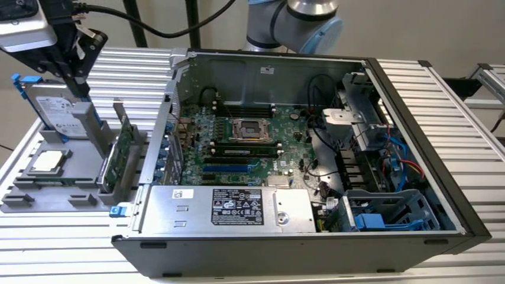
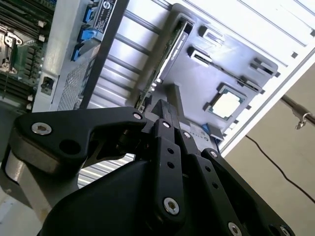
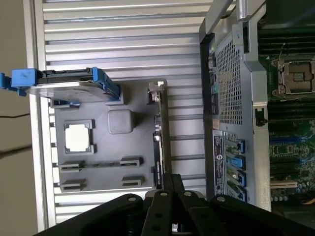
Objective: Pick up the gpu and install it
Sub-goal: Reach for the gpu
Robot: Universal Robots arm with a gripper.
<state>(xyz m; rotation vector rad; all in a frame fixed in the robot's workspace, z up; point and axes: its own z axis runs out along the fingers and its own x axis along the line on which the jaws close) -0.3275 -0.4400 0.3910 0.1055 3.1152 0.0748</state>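
The gpu (image 1: 118, 155) is a green card standing on edge in a slot of the grey holder tray (image 1: 47, 200), just outside the open computer case (image 1: 300, 245) on the exterior view's left. Both wrist views show it edge-on as a thin strip, the gpu (image 3: 158, 132) and the gpu (image 2: 173, 46). My black gripper (image 1: 81, 93) hangs above the tray near the hard drive, higher than the card and apart from it. Its fingertips (image 3: 165, 178) sit together with nothing between them; the gripper (image 2: 165, 105) points down toward the tray.
A silver hard drive (image 1: 59, 112) with blue clips stands at the tray's far end, and a square silver chip (image 1: 47, 161) lies flat on it. Inside the case are the motherboard (image 1: 245, 148) and power supply (image 1: 229, 207). The arm's base (image 1: 292, 23) stands behind the case.
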